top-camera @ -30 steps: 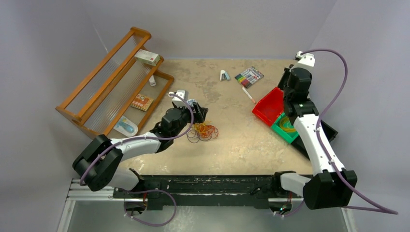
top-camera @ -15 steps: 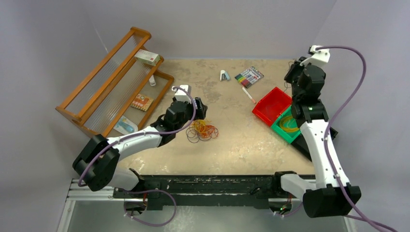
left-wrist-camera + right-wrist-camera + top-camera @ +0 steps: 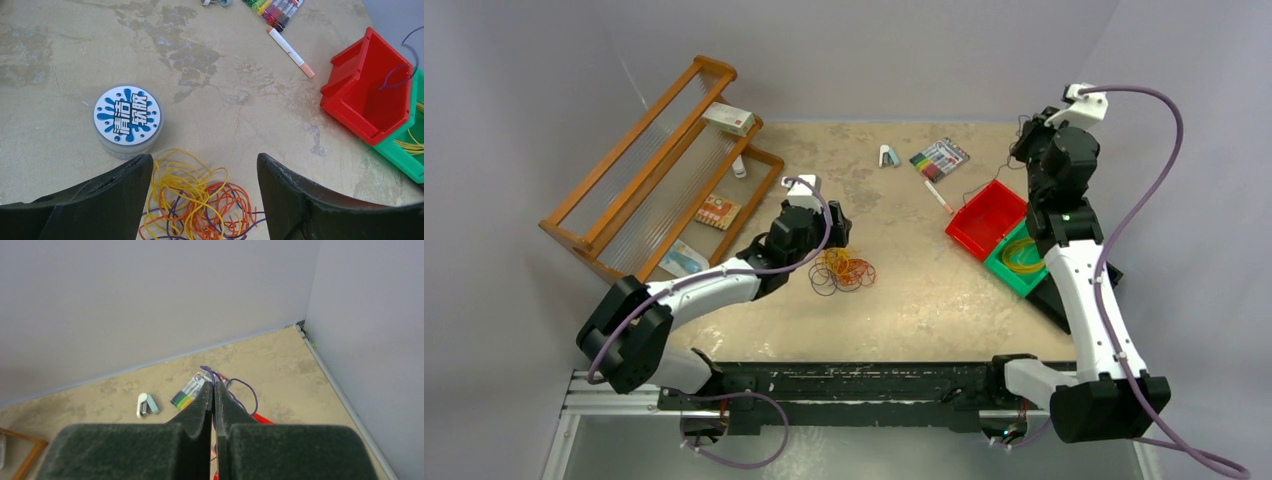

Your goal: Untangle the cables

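A tangle of thin yellow, orange and purple cables [image 3: 844,270] lies on the table, and in the left wrist view the cables [image 3: 200,205] sit between my fingers. My left gripper [image 3: 835,234] [image 3: 205,160] hovers over the tangle, open, with nothing in it. My right gripper [image 3: 1027,150] [image 3: 214,385] is raised high at the back right, shut on a single purple cable [image 3: 247,390]. That strand [image 3: 395,82] hangs down toward the red bin [image 3: 979,220]. Yellow cables [image 3: 1021,258] lie in the green bin [image 3: 1004,272] beside it.
A round blue-and-white tub [image 3: 128,120] stands just beyond the tangle. A marker pack [image 3: 939,157], a loose marker [image 3: 938,196] and a small stapler [image 3: 888,156] lie at the back. A wooden rack [image 3: 659,170] fills the left side. Walls close off the back and right.
My right arm has risen and swung back to the right, away from the red bin, drawing the purple cable up with it. The left arm has shifted only slightly.
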Robot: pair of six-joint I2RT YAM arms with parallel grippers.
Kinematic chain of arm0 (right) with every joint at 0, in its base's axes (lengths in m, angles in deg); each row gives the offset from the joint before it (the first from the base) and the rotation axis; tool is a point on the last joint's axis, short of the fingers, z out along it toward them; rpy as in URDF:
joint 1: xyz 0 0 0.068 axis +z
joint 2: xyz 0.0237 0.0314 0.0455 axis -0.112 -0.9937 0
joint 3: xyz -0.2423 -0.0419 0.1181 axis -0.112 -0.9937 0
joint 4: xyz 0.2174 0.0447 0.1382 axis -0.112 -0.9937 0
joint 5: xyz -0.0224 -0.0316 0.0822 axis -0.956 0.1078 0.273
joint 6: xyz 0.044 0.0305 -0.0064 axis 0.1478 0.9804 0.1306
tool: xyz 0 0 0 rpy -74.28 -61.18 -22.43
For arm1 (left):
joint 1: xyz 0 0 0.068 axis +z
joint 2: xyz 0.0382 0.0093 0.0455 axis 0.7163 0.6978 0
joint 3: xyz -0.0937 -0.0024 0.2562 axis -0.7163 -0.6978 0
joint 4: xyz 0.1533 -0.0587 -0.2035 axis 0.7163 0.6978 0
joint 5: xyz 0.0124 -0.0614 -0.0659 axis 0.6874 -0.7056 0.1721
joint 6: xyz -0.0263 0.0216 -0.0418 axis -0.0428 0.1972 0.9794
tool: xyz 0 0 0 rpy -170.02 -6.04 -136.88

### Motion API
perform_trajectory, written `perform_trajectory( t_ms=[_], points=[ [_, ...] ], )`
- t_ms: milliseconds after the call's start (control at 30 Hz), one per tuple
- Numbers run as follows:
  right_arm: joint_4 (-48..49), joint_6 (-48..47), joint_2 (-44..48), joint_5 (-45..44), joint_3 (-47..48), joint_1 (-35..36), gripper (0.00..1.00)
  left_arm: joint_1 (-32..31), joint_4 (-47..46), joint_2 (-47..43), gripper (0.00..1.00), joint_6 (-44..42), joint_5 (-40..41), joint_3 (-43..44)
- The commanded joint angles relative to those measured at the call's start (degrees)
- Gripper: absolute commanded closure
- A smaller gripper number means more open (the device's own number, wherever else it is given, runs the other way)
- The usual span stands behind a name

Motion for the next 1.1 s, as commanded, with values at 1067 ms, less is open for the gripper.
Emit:
perform_trajectory(
  t_ms=[1067],
  points=[
    [8.6, 4.0, -1.3, -9.7, -16.6, -0.9, 1.00, 1.0, 9.5, 0.5, 0.25, -0.6, 5.2, 6.4]
  ],
)
